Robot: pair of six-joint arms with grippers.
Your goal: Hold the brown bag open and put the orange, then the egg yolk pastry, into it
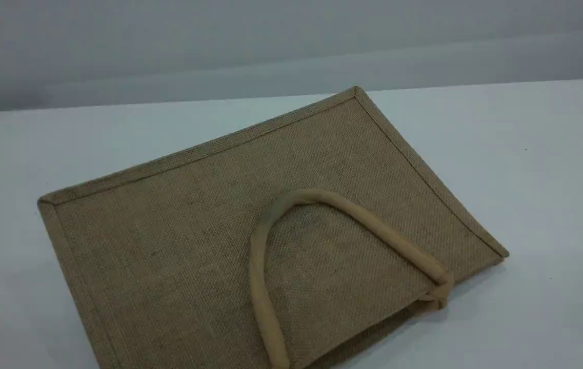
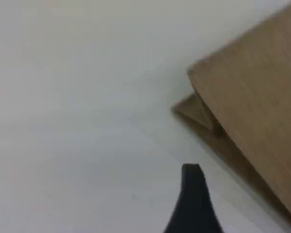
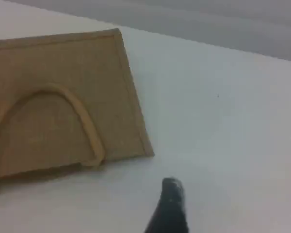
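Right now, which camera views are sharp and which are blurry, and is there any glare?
Scene view: sharp, the brown bag shows its weave clearly, dim even light, no glare. Left wrist view: soft, washed-out table, weave lost. Right wrist view: soft, handle edges smeared.

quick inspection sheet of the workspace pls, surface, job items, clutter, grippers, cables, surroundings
surface: white table, bare around the bag, no spills or marks seen
job's things: brown bag lies flat on the table, one loop handle folded back over its top face; orange and pastry not in any view
clutter: nothing seen
grippers: left gripper open, over bare table beside a corner of the bag, holding nothing; right gripper open, over bare table near the bag's handle end, holding nothing; neither touches the bag
cables: nothing seen
surroundings: plain grey wall behind the table, nothing else seen
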